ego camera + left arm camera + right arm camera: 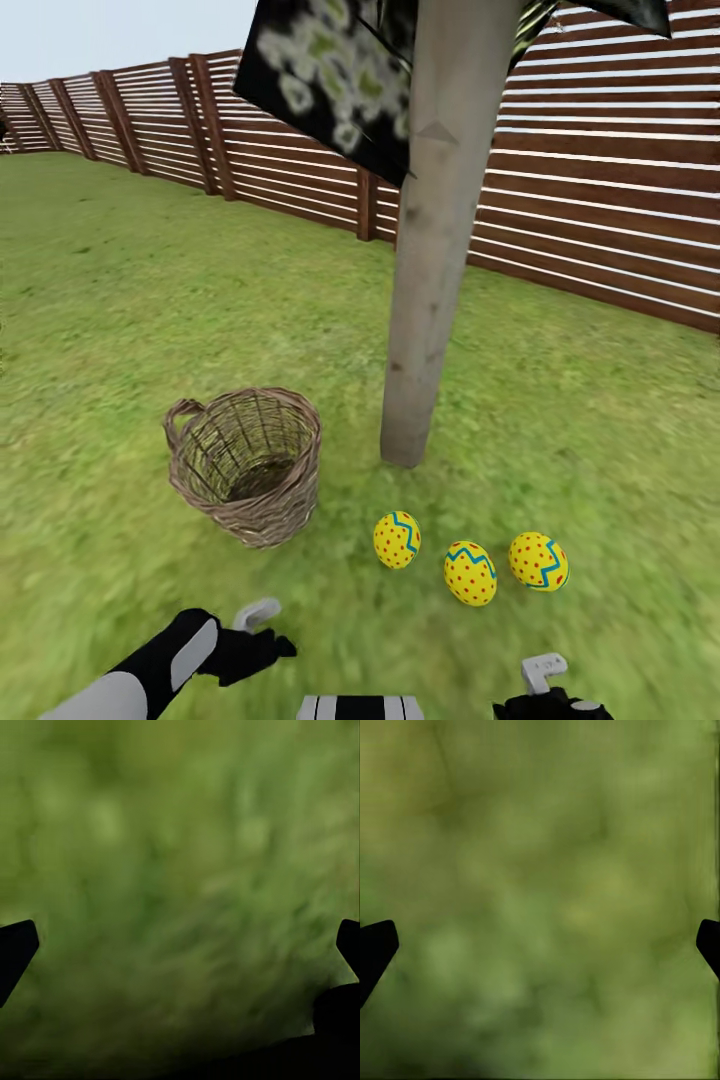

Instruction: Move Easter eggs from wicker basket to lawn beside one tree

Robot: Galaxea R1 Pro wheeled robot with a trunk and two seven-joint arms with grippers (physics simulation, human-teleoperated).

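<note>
While both end effectors (180, 945) (540, 945) gape empty, three Easter eggs (470, 573) lie ahead beside the tree (430, 280).

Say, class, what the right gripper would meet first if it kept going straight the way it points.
Most likely the lawn: between the right gripper's open fingertips there is just blurred grass, with no egg or basket in that line. How far off it lies is unclear.

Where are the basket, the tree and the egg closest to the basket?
wicker basket (246, 470): head view, woven side wall.
tree (432, 240): head view, middle of trunk.
nearest Easter egg (397, 540): head view, its middle.
</note>
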